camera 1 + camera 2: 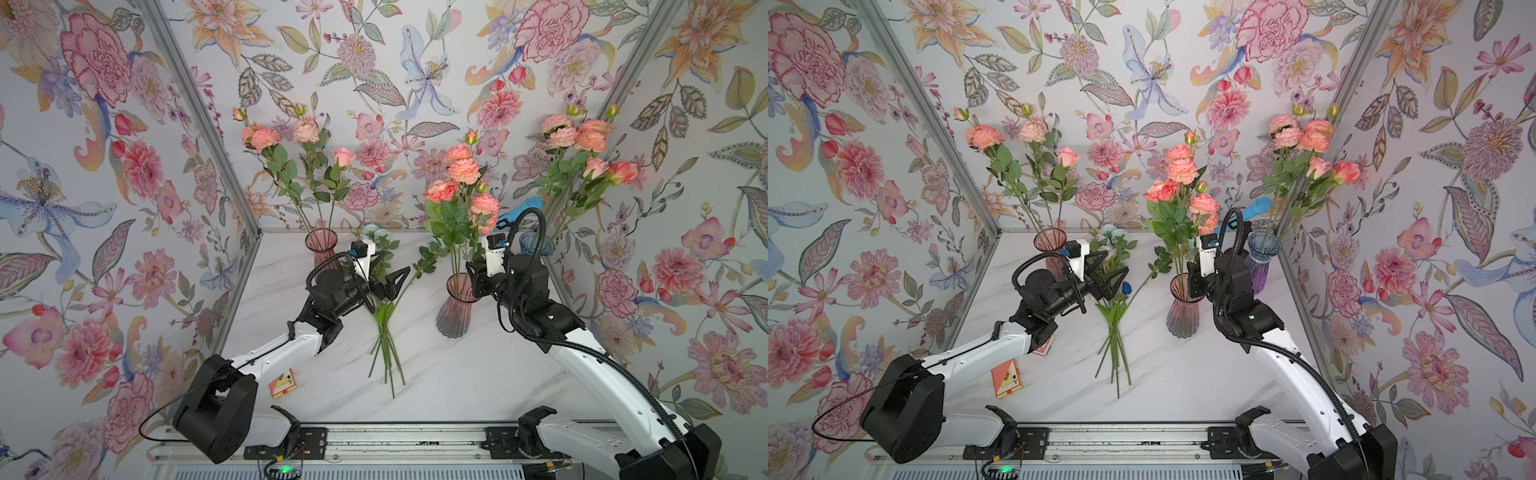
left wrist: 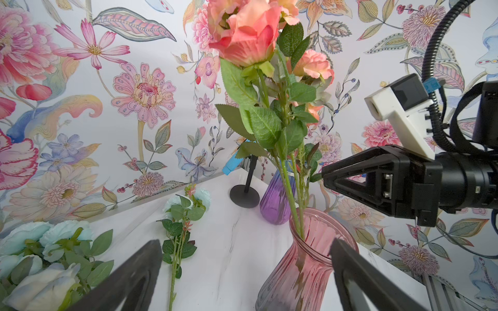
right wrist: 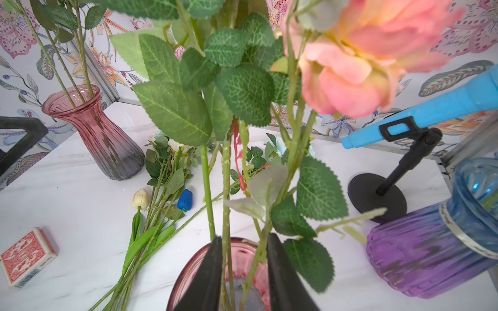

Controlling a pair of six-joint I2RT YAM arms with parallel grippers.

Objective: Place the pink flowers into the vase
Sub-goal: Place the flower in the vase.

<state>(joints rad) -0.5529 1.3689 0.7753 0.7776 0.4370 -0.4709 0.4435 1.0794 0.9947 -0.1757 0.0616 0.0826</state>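
Three walls of flowered wallpaper point(image 1: 104, 166) close around the white marbled table point(image 1: 457, 374). On the table lies a loose bunch of white and pale blue blooms point(image 1: 384, 332), with its green stems toward me. My left gripper point(image 1: 392, 272) hangs over this bunch with its fingers wide apart and holds nothing. At the back left stands a far vase point(image 1: 321, 245) of pink glass, and at the right wall a blue and purple vase point(image 1: 1260, 262). Both carry tall salmon blooms. A blue microphone point(image 1: 525, 205) on a black stand with a round foot is just beside the blue and purple vase. Smaller things are a red card box point(image 1: 1005, 376) at the front left, and a blue bud point(image 3: 185, 199) and a cream bud point(image 3: 140, 198) in the lying bunch.

The near vase point(image 1: 453, 316) is ribbed glass with a narrow neck, pink above and grey below. The pink flowers point(image 1: 461, 170) stand in it, stems down through its mouth. They have ruffled salmon heads, one open rose and toothed green leaves, which cover much of my right wrist view. My right gripper point(image 3: 244, 238) is just over the rim. Its fingers are a little apart, with two thin stems between them, not squeezed.
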